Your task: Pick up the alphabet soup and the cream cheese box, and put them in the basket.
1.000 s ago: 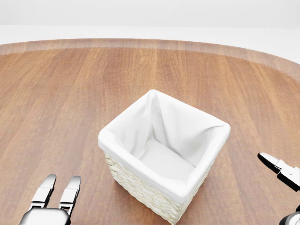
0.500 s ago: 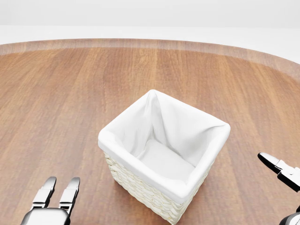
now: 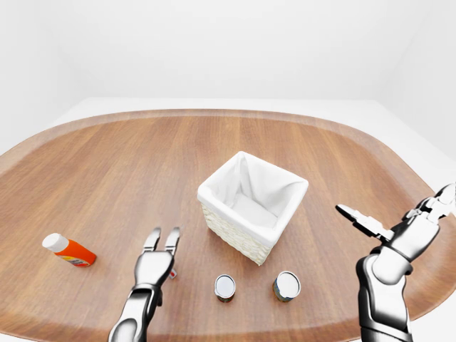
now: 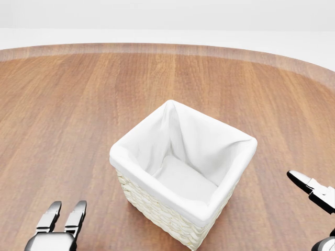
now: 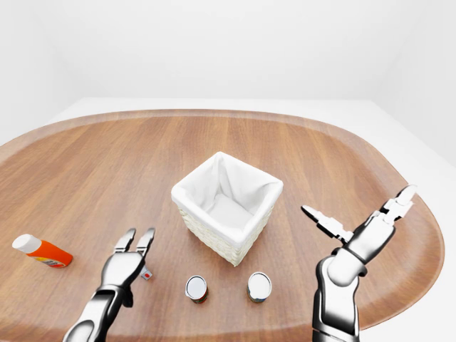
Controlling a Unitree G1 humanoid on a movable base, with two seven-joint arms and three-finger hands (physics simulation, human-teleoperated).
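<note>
Since the earlier head-view frames, left hand [image 4: 58, 226] has slid a little lower toward the bottom edge; basket and right hand sit as before, so no base motion.

Left hand: fingers straight, spread, empty. In the right-eye view it hovers over the wood, fingertips pointing toward the top of the picture. A small object [image 5: 146, 273] with a red spot lies just beside it on its right, half hidden. Possibly the cream cheese box; too little shows to tell.

Right hand [image 5: 363, 228]: raised off the table, fingers splayed wide, holding nothing.

Two cans [image 3: 225, 286] [image 3: 286, 285] stand upright, lids up, below the basket [image 3: 214, 194] in the left-eye view, between the two hands. Labels unreadable from above, so which one is the alphabet soup cannot be told. Left can lies right of the left hand, near; right can lies closer to the right arm.

Basket is lined white, empty, mid-table [image 3: 107, 157]. An orange bottle [image 3: 69, 249] with a white cap lies on its side far left, well apart.

Judgement: nothing picked yet. Left hand is nearer the small object and the left can.
</note>
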